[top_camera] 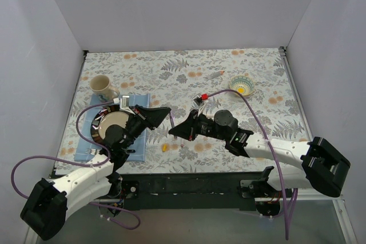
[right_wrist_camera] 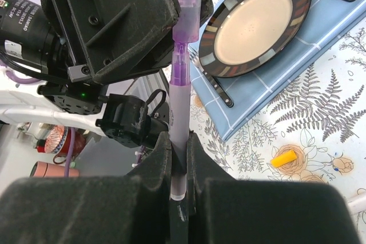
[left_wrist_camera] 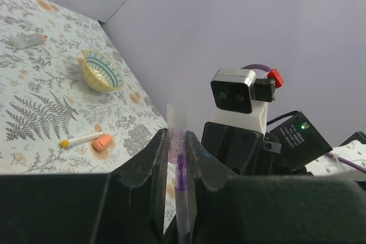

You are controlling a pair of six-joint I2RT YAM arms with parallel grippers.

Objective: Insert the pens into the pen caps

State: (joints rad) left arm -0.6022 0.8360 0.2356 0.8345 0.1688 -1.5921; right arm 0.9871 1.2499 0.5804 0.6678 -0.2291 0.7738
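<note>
Fern-printed tabletop (top_camera: 171,67), enclosed by plain pale walls, is shown from above with both arms meeting over its near centre. The left gripper (top_camera: 167,112) and the right gripper (top_camera: 173,132) are brought tip to tip above the surface. In the right wrist view the purple pen (right_wrist_camera: 178,118) is held upright by its lilac barrel, clamped between the right gripper's fingers (right_wrist_camera: 157,164). Its upper end is entered into a translucent cap (right_wrist_camera: 186,4), and a darker purple neck is left exposed between cap and barrel. In the left wrist view this cap is seen clenched between the left gripper's fingers (left_wrist_camera: 154,164), with its clear end projecting above them. A yellow cap (top_camera: 164,147) is left lying on the tabletop just in front of the two grippers. A yellow-tipped pen (left_wrist_camera: 84,138) and an orange cap (left_wrist_camera: 102,142) are seen lying just beside each other, nearer than a patterned bowl (left_wrist_camera: 102,72). At the left, a striped-rim plate (top_camera: 111,125) is set on a blue cloth (top_camera: 140,100), and a mug (top_camera: 103,87) is placed just beyond it.
</note>
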